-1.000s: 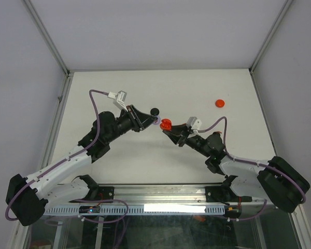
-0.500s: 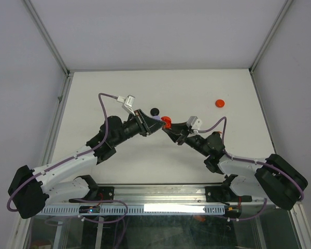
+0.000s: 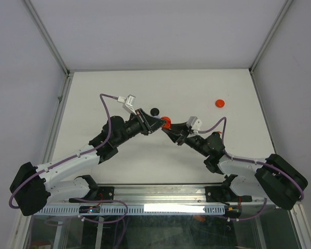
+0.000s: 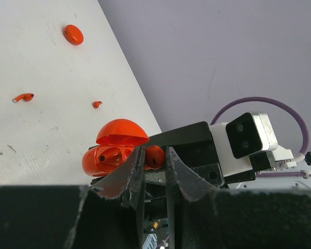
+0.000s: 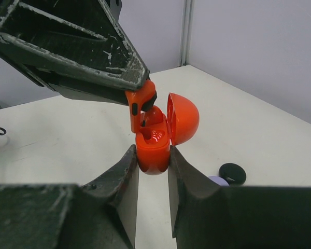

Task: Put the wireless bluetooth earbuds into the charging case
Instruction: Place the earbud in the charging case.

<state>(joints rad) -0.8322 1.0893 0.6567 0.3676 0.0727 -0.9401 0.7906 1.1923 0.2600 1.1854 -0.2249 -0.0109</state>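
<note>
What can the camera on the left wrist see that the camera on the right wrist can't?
Only the left wrist view shows a loose red earbud lying on the white table, and a red round disc. Only the right wrist view shows a black round disc. Both show the open red charging case and the red earbud pinched in the left gripper.

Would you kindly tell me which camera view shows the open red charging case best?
The right wrist view: the red charging case fills the centre, lid up, held between the right tool. The left wrist view shows it half hidden behind the left tool; the top view shows a red speck.
</note>
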